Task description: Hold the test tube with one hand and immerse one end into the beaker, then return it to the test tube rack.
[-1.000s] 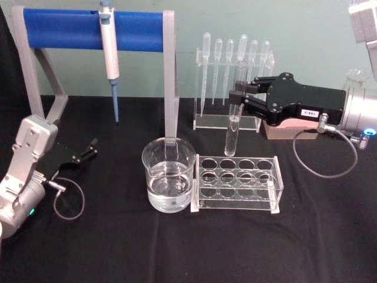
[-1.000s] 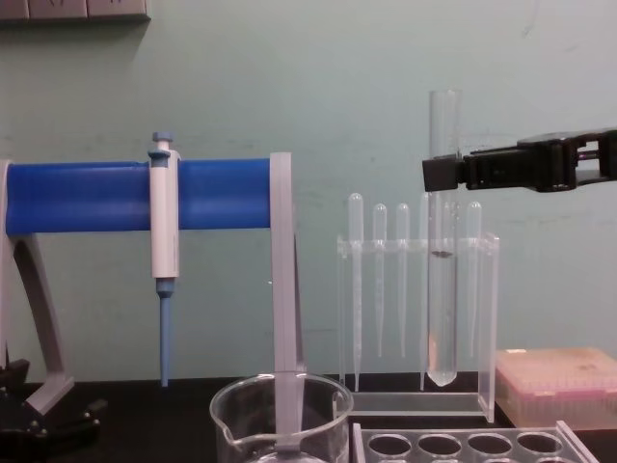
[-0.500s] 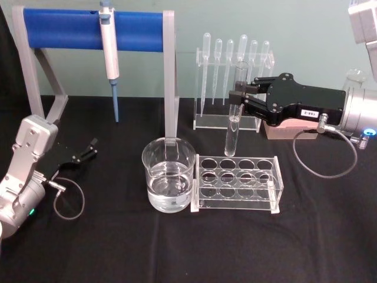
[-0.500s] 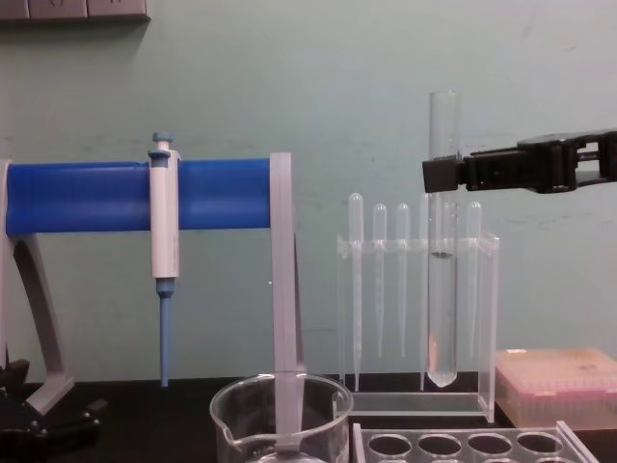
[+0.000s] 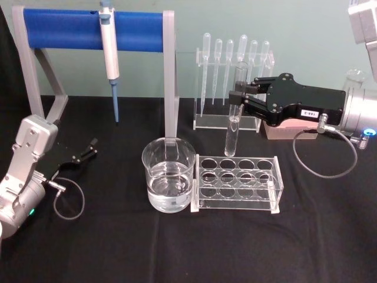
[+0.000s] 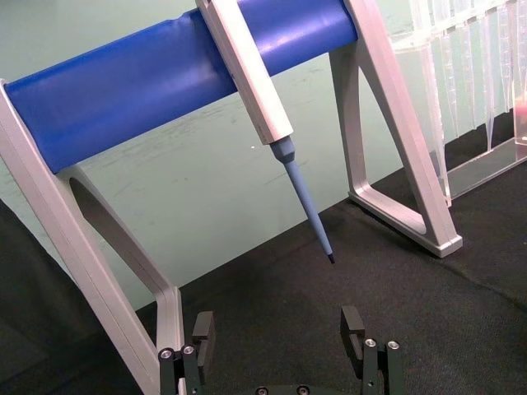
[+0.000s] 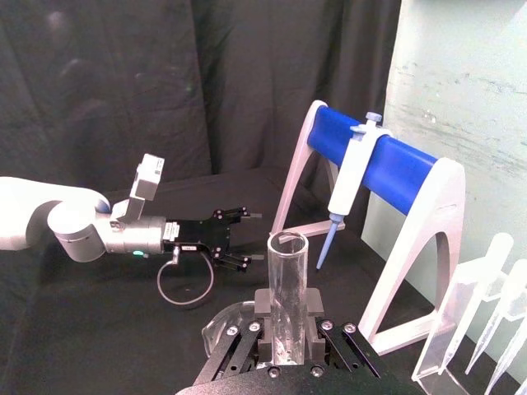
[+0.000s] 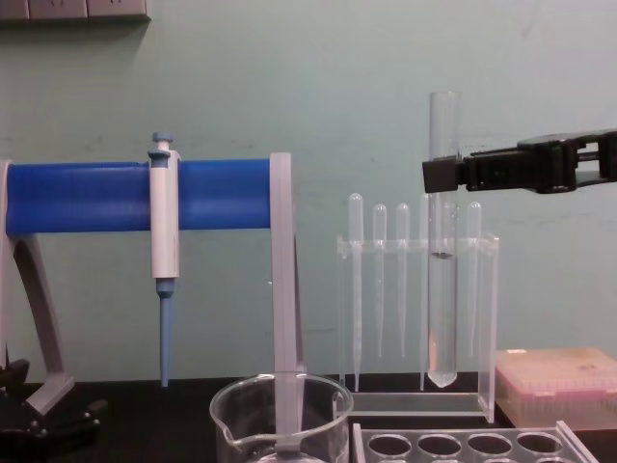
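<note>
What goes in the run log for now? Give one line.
right jaws: shut on test tube, upright above rack | beaker: holding water, left of rack, tube outside | left jaws: open, parked on left

Over the rack's back edge the test tube is hanging clear, open air beneath. The beaker is crowding the rack's left end, the pipette stand is blocking behind it, and the table in front is lying open.

My right gripper was black and blocky, a white number label on its side, my wrist a silver cylinder with a blue light, grey cable looped, my left gripper black and thin-fingered, silver screws at the finger bases, silver arm behind.
</note>
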Available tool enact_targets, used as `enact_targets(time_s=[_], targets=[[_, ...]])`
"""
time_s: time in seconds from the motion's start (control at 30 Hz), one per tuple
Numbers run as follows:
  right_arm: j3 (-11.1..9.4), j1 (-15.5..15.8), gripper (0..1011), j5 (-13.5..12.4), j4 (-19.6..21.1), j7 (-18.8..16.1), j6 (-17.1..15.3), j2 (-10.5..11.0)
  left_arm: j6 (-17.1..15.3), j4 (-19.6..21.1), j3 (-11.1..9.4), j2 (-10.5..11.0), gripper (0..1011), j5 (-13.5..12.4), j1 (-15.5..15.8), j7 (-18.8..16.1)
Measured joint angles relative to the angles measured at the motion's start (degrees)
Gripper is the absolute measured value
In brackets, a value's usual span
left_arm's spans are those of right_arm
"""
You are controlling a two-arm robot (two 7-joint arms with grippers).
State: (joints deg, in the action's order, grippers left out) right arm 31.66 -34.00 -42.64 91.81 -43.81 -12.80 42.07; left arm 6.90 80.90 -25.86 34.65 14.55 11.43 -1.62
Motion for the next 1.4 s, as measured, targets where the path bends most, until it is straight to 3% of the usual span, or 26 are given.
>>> enact_targets(time_s=[1.4], targets=[[0.00, 0.00, 233, 0.00, 0.00, -0.01, 0.00, 0.00, 0.00, 0.00, 0.00, 0.00, 1000, 0.00, 0.00, 0.00]])
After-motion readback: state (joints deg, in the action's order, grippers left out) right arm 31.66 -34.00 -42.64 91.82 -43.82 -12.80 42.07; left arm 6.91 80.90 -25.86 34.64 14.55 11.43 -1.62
